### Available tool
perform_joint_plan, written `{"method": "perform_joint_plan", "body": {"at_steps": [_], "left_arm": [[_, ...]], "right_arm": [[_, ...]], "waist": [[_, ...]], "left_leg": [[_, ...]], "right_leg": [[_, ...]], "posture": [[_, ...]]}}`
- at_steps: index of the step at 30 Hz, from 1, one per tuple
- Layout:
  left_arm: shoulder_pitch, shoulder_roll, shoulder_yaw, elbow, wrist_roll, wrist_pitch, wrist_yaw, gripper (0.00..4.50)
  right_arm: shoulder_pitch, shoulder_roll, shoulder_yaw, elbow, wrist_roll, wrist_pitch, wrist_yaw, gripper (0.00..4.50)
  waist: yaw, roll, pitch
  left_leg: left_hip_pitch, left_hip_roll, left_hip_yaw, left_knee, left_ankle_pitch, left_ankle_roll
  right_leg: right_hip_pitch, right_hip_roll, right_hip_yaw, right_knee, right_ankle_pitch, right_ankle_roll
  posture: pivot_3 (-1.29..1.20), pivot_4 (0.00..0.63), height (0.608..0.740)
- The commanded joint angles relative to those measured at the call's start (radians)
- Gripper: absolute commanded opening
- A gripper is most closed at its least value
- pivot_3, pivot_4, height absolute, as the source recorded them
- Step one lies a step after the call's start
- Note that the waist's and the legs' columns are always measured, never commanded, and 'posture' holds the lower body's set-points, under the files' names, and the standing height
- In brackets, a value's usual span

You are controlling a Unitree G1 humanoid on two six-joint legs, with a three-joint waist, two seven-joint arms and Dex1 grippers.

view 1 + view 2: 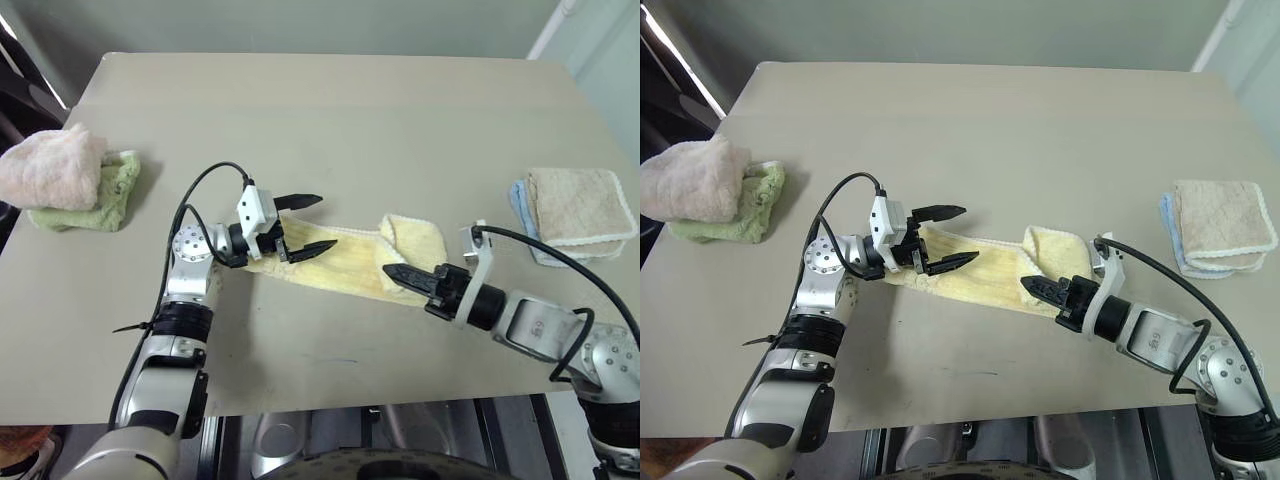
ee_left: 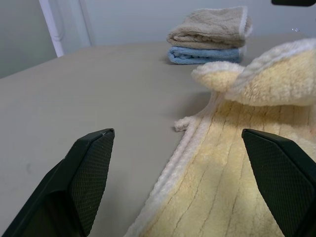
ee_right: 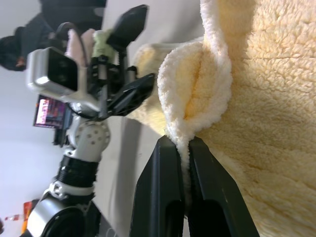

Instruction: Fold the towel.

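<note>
Right gripper (image 1: 398, 272) is clamped on a fold of the towel (image 1: 345, 262), its 2 black fingers (image 3: 165, 197) pinching the hem at the towel's right end, which curls up and over. Left gripper (image 1: 310, 222) stands wide apart and grasps nothing, poised level over the towel's left end. That pale yellow strip lies stretched across the middle of the table (image 1: 330, 120) between both arms. Pink and green towels (image 1: 70, 180) sit stacked at the table's left edge, beige and blue towels (image 1: 575, 212) at the right.
</note>
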Motion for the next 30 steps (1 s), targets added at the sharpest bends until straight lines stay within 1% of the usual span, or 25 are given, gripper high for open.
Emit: {"method": "perform_joint_plan", "body": {"at_steps": [1, 4, 5, 9, 12, 15, 19, 22, 25, 26, 28, 30], "left_arm": [[-0.004, 0.003, 0.007, -0.004, -0.001, -0.023, 0.004, 4.50], [-0.003, 0.005, 0.008, -0.006, -0.002, -0.022, 0.004, 4.50], [-0.003, 0.005, 0.008, -0.011, -0.005, -0.017, 0.005, 4.50], [-0.010, 0.000, 0.005, -0.022, -0.006, -0.007, 0.012, 4.50], [-0.025, -0.014, 0.008, -0.032, -0.022, 0.015, 0.016, 4.50], [-0.040, -0.027, 0.018, -0.068, -0.057, 0.069, 0.018, 4.50], [-0.050, -0.035, 0.030, -0.125, -0.104, 0.138, 0.029, 4.50], [-0.055, -0.039, 0.032, -0.163, -0.130, 0.181, 0.037, 4.50], [-0.068, -0.056, 0.018, -0.224, -0.164, 0.234, 0.025, 3.90], [-0.069, -0.059, 0.017, -0.235, -0.169, 0.245, 0.023, 3.55], [-0.083, -0.110, -0.007, -0.298, -0.230, 0.329, 0.020, 2.85], [-0.087, -0.133, -0.014, -0.332, -0.256, 0.375, 0.020, 2.16]], "right_arm": [[0.000, -0.002, 0.022, -0.024, -0.045, -0.004, -0.004, 0.07], [0.004, 0.007, 0.028, -0.031, -0.061, -0.010, 0.006, 0.72], [0.005, 0.012, 0.029, -0.033, -0.065, -0.016, 0.004, 1.00], [-0.001, 0.022, 0.023, -0.043, -0.075, -0.024, 0.020, 2.40], [0.002, 0.006, -0.003, -0.063, -0.056, -0.026, 0.047, 3.39], [0.036, -0.032, -0.110, -0.119, -0.001, -0.043, 0.130, 4.43], [0.090, -0.079, -0.238, -0.163, 0.017, -0.056, 0.239, 4.47], [0.117, -0.092, -0.278, -0.173, 0.017, -0.069, 0.289, 4.47], [0.116, -0.097, -0.336, -0.152, -0.093, -0.109, 0.292, 3.90], [0.117, -0.095, -0.345, -0.148, -0.112, -0.116, 0.295, 3.56], [0.122, -0.118, -0.303, -0.108, -0.276, -0.090, 0.331, 2.86], [0.125, -0.125, -0.283, -0.090, -0.359, -0.080, 0.358, 2.17]], "waist": [[0.000, 0.000, 0.000], [0.000, 0.000, 0.000], [0.000, 0.000, 0.000], [0.000, 0.000, 0.000], [0.000, 0.000, 0.000], [0.003, 0.000, 0.000], [0.003, 0.000, 0.000], [0.002, 0.000, 0.000], [0.002, 0.000, 0.000], [0.002, 0.000, 0.000], [0.002, 0.000, 0.000], [0.005, 0.000, 0.000]], "left_leg": [[0.000, 0.000, 0.000, 0.000, 0.000, 0.000], [0.000, 0.000, 0.000, 0.000, 0.000, 0.000], [0.000, 0.000, 0.000, 0.000, 0.000, 0.000], [0.000, 0.000, 0.000, 0.000, 0.000, 0.000], [0.000, 0.000, 0.000, 0.000, 0.000, 0.000], [-0.001, 0.000, 0.000, 0.000, 0.000, 0.000], [-0.001, 0.000, 0.001, 0.000, 0.000, 0.000], [-0.001, 0.000, 0.001, -0.001, 0.000, 0.000], [0.000, 0.000, 0.001, -0.001, 0.000, 0.000], [0.000, 0.000, 0.001, 0.000, 0.000, 0.000], [0.000, 0.000, 0.001, 0.000, 0.000, 0.000], [0.001, 0.000, 0.001, 0.001, 0.000, 0.001]], "right_leg": [[0.000, 0.000, 0.000, 0.000, 0.001, -0.001], [0.000, 0.000, 0.000, 0.000, 0.001, -0.002], [0.000, 0.000, 0.000, 0.000, 0.001, -0.002], [0.000, 0.000, 0.000, 0.000, 0.001, -0.001], [0.000, 0.000, 0.000, 0.000, 0.001, -0.001], [0.000, 0.000, 0.000, 0.000, 0.001, -0.002], [0.000, -0.001, 0.000, 0.000, 0.000, -0.003], [0.000, -0.001, 0.000, 0.000, 0.000, -0.004], [0.000, -0.001, 0.000, 0.000, 0.000, -0.004], [0.001, -0.001, 0.000, 0.000, 0.000, -0.003], [0.001, -0.001, 0.000, 0.000, 0.001, -0.003], [0.003, -0.002, 0.000, -0.001, 0.001, -0.003]], "posture": [[0.00, 0.150, 0.703], [0.00, 0.150, 0.703], [0.00, 0.150, 0.703], [0.00, 0.150, 0.703], [0.00, 0.150, 0.703], [0.00, 0.150, 0.703], [0.00, 0.150, 0.703], [0.00, 0.150, 0.703], [0.00, 0.150, 0.703], [0.00, 0.150, 0.703], [0.00, 0.150, 0.703], [0.00, 0.150, 0.703]]}}
